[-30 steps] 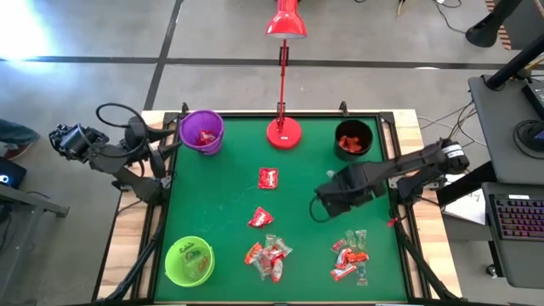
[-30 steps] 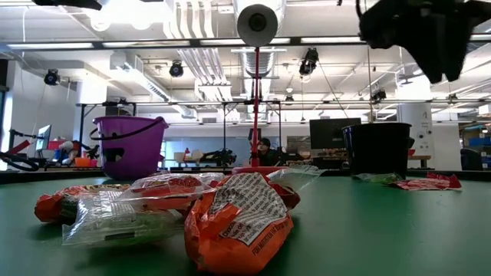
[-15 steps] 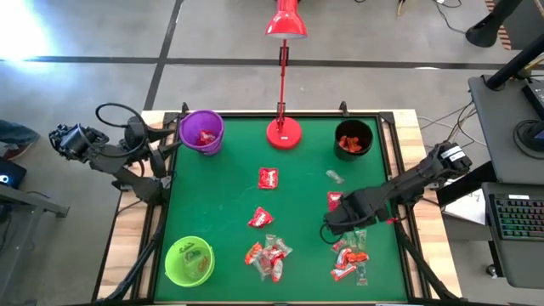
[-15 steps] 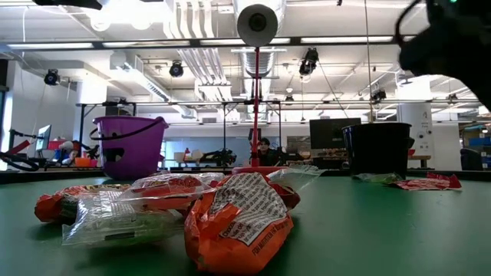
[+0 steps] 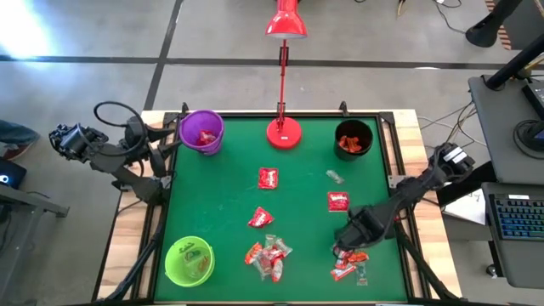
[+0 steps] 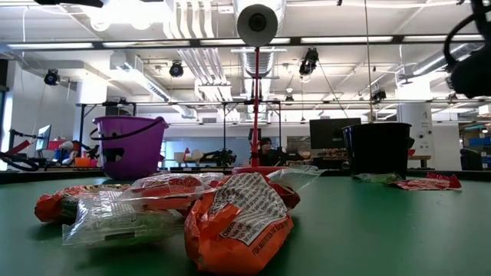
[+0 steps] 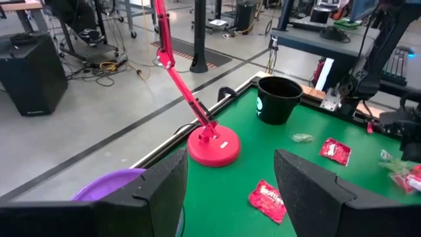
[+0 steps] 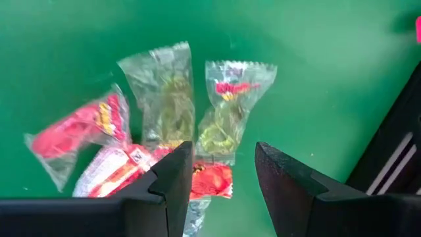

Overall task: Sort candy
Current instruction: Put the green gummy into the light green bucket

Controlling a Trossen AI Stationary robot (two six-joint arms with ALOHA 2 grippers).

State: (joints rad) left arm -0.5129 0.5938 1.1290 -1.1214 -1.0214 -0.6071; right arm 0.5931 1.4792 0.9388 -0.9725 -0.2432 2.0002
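Right wrist view looks straight down on a candy cluster [image 8: 164, 138] at the worktop's [image 5: 221, 183] near right corner, directly below the right end effector [image 8: 220, 181], whose fingers stand spread and empty. Two clear packets' long axes point away between those fingers. The left end effector [image 7: 230, 191], also spread, waits far off beside the purple bucket [image 5: 201, 132].

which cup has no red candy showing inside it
The lime green cup at the table's near-left corner; the purple cup and black cup both show red wrappers inside.
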